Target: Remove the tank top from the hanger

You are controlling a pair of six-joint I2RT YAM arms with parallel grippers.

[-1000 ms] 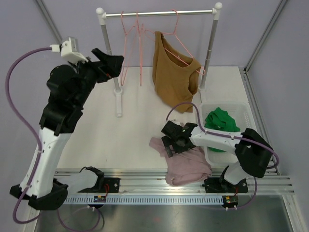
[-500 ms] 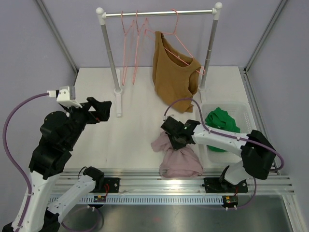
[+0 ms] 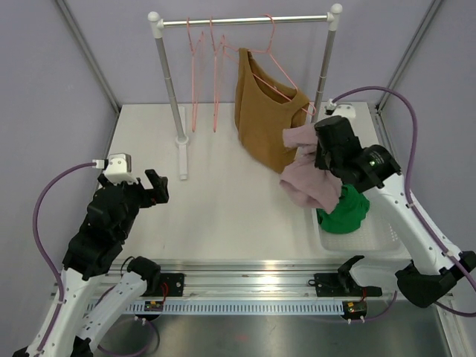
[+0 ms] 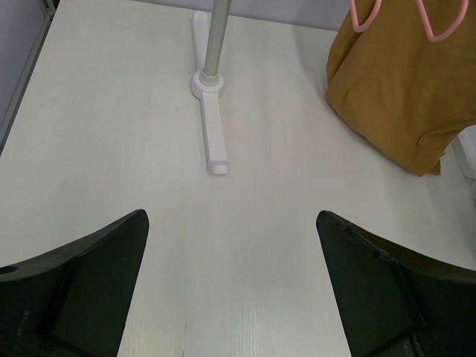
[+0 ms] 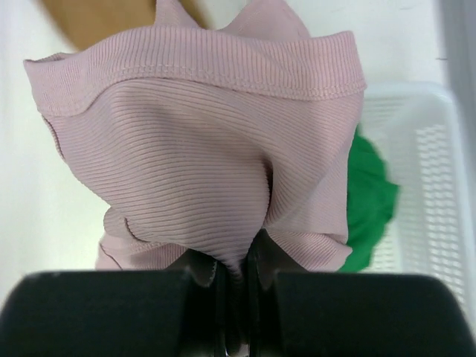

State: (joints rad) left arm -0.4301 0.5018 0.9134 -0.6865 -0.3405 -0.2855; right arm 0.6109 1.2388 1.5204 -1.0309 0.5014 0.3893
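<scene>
Your right hand is clenched on a pink ribbed top, and the wrist view shows its two fingers pinched tight on a fold at the lower edge of the cloth. The top hangs bunched in the air, clear of the worktop, at the far-left corner of the white basket and just beside the lower right side of the brown tank top; you cannot tell from above whether the two cloths touch. The brown tank top is still on its pink hanger, which hooks over the rail towards the right post, and the hem drapes low near the worktop. A green cloth lies heaped in the basket, partly under the pink top, and shows at the right edge of the right wrist view. Further left on the rail hang bare pink hangers. Your left hand is released, fingers spread wide with nothing between them, held above the left part of the worktop and well apart from the clothes. Its camera looks across bare worktop to the foot of the left rack post, with the brown tank top at the upper right.
</scene>
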